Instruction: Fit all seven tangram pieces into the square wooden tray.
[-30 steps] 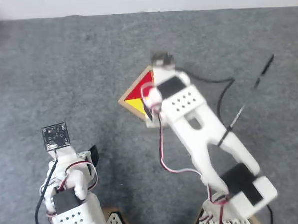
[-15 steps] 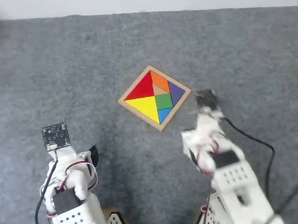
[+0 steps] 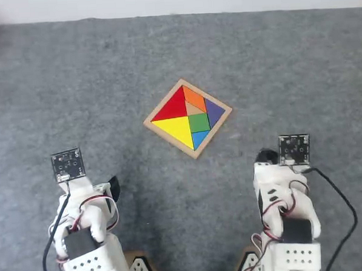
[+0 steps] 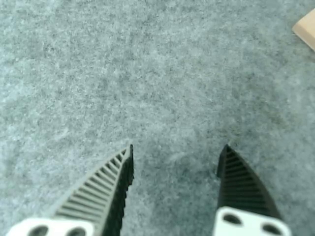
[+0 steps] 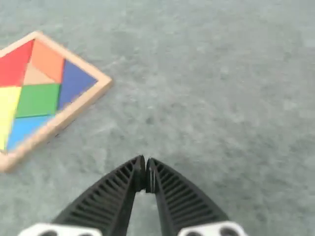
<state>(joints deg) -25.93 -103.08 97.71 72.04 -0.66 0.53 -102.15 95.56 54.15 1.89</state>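
Ahead of the right gripper (image 5: 145, 160) and off toward its left, well apart from it, the square wooden tray (image 3: 165, 103) lies flat on the grey carpet (image 3: 74, 74), turned so that one corner points back at the arms. That gripper hangs low over bare carpet, its two ribbed black jaws pressed together at the tips with nothing between them.

From where I stand, all seven pieces sit inside the tray's rim and fill it edge to edge. The red triangle (image 3: 173, 107) and the yellow triangle (image 3: 176, 129) take up the half farther from the right gripper, meeting along one straight seam. The half nearer to it holds the orange piece (image 3: 195, 98), the small tan triangle (image 3: 195, 108), the purple-blue triangle (image 3: 214, 111), the green square (image 3: 199, 122) and the light blue piece (image 3: 199, 137), which sits in the corner closest to the arms.

The left gripper (image 4: 178, 147) hovers over plain carpet with its jaws spread wide and nothing held. The tray lies ahead of it and off toward its right, well apart.
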